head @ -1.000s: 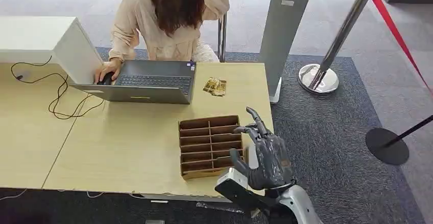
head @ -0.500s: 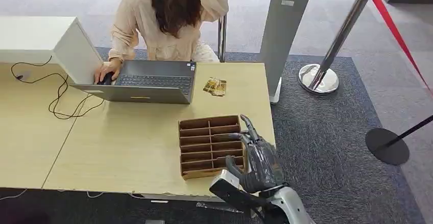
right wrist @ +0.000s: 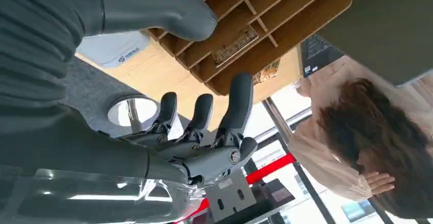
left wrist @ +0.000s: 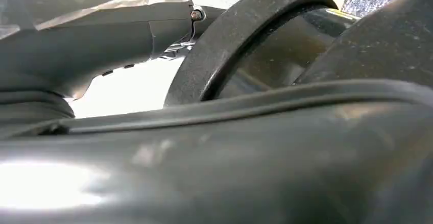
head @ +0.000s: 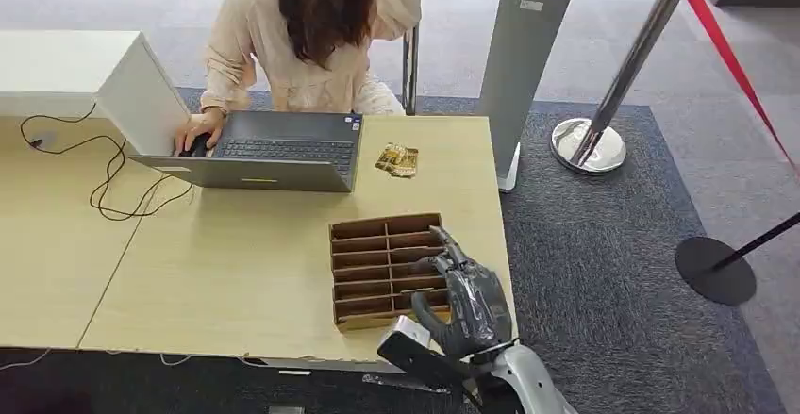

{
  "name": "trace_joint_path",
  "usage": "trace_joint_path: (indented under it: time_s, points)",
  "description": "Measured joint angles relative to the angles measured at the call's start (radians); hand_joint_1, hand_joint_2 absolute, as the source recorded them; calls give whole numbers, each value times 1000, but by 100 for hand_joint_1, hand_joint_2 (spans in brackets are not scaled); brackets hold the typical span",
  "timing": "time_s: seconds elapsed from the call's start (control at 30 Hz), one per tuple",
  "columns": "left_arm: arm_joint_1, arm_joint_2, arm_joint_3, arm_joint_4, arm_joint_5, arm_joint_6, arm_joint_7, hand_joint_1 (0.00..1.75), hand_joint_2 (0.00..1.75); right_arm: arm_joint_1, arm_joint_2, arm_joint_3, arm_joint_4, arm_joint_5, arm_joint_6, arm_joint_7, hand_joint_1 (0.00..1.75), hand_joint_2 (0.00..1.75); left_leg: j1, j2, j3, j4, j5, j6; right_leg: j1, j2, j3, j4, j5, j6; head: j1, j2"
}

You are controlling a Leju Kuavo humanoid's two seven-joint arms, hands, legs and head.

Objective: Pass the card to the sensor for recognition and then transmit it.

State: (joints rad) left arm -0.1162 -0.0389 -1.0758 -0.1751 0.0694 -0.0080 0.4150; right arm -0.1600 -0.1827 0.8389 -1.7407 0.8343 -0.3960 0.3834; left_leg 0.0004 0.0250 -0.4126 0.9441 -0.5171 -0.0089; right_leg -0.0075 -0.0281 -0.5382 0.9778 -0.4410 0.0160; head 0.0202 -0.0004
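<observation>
Dark grey right hand point(head: 469, 299), silver forearm point(head: 524, 384)

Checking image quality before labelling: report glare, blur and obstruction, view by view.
Head view: sharp, evenly lit, right hand over the wooden tray. Left wrist view: blurred dark shapes at close range, blown-out white patches. Right wrist view: sharp hand, overexposed bright background.

Person point(head: 311, 37) typing on laptop point(head: 259, 157), black cable point(head: 104, 183), stanchion w/ red rope point(head: 618, 79)
</observation>
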Motion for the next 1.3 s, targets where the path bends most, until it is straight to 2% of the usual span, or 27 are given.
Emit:
trace_joint_path:
  time_s: [0.2,0.9,1.3]
  points:
    - [-1,0,0,0,-3,-1,1,0,0,-14,10,11,25,15,5,3,101,175,0,0,0,0,0,0,0,0,0,0,0,0,0,0]
    - [-3,0,0,0,-17,-2,4,0,0,-69,59,44,129,60,39,15,94,175,0,0,0,0,0,0,0,0,0,0,0,0,0,0]
    - [-3,0,0,-1,-17,-2,4,0,0,-80,75,65,169,63,52,15,103,175,0,0,0,0,0,0,0,0,0,0,0,0,0,0]
